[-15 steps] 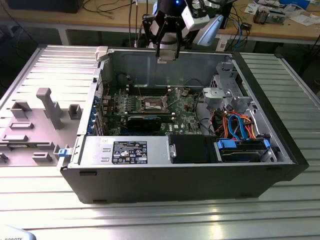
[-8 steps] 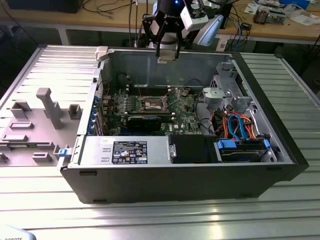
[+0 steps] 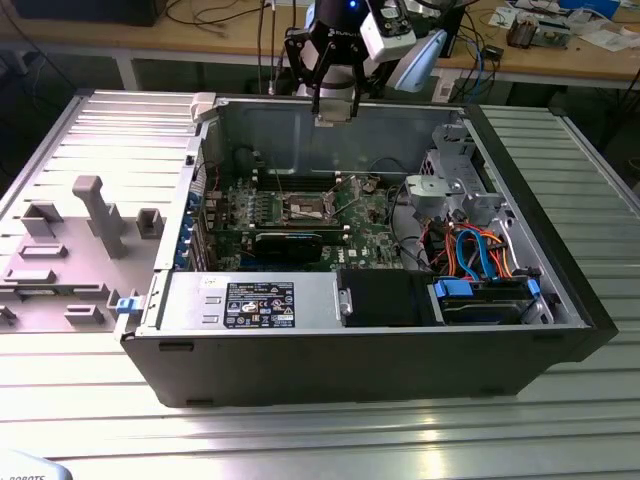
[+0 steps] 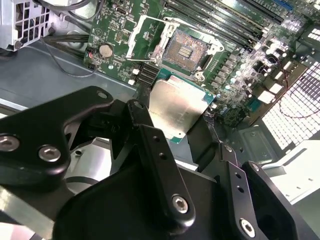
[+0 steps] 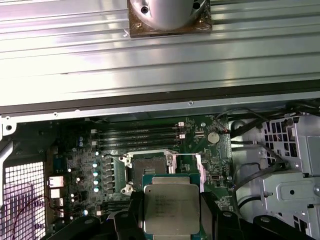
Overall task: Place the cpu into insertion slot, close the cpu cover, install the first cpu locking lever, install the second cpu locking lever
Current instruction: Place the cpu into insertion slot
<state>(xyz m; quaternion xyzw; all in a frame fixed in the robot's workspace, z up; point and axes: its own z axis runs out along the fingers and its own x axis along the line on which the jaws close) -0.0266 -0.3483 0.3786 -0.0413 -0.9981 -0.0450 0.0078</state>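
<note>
You had the gripper (image 3: 335,108), upper middle in the exterior view, clamped on the chip (image 5: 170,210) well clear of the open socket (image 5: 150,167), so I'd judge keeping it level and squared mattered most.

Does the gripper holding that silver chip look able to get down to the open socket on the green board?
Probably yes: the gripper holds the cpu above the socket, which lies uncovered, and nothing stands between them.

A ribbed grey metal bench (image 3: 330,440) spreads across the foreground, catching glare (brightest near the front edge). Behind it runs a wooden bench (image 3: 200,42) strewn with cables (image 3: 215,12) and papers (image 3: 610,38), dark underneath.
</note>
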